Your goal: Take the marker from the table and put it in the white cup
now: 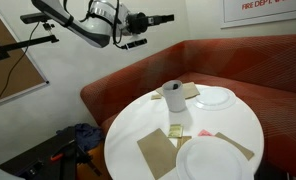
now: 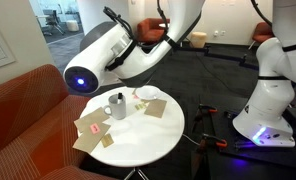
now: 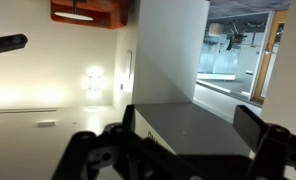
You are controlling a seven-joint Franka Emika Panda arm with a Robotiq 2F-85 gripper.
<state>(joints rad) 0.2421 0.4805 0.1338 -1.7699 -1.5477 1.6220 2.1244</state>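
Observation:
The white cup (image 1: 174, 97) stands upright near the far side of the round white table (image 1: 138, 125); it also shows in an exterior view (image 2: 116, 106) on the table (image 2: 148, 142). A thin dark stick that may be the marker (image 2: 122, 97) pokes out of the cup's mouth; I see no marker lying on the table. My gripper (image 1: 153, 30) is high above the table, pointing sideways, far from the cup. In the wrist view the gripper (image 3: 188, 130) is open and empty, facing a wall and ceiling.
Two round white plates (image 1: 216, 97) (image 1: 213, 158) and brown paper napkins (image 1: 156, 152) lie on the table. A red curved sofa (image 1: 118, 85) wraps around the table. My own arm's white base (image 2: 268, 100) stands nearby.

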